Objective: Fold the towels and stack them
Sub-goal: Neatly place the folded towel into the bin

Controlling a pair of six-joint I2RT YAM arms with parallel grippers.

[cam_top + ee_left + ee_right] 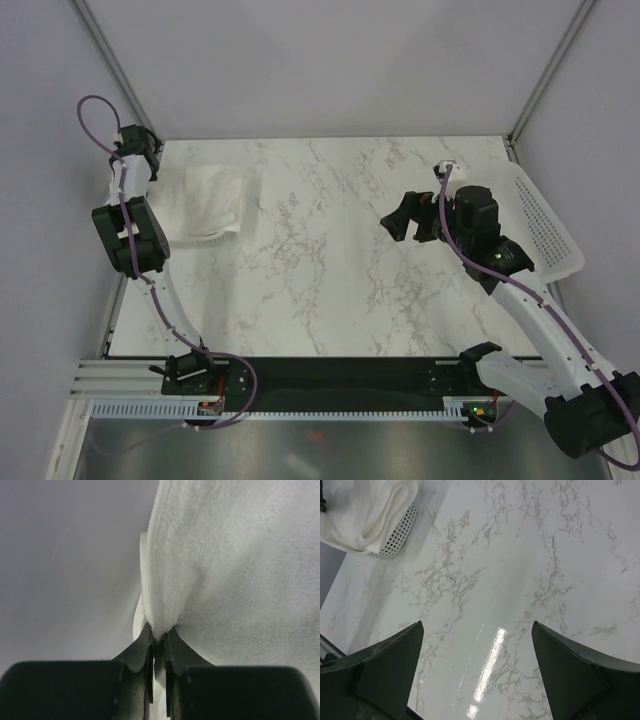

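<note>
my left jaws: pinched nearly closed on an edge of the white towel (pixel 235 570) | my right jaws: wide apart, empty, above the counter (pixel 330 290), right of middle | towel: far-left corner, draped over basket (pixel 400 535) | relation: towel lies well left of my right jaws, left arm nearer

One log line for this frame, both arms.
left gripper: shut on white towel | towel: draped over basket | right gripper: open, empty, above table

Overhead and wrist views; common towel (pixel 213 200)
</note>
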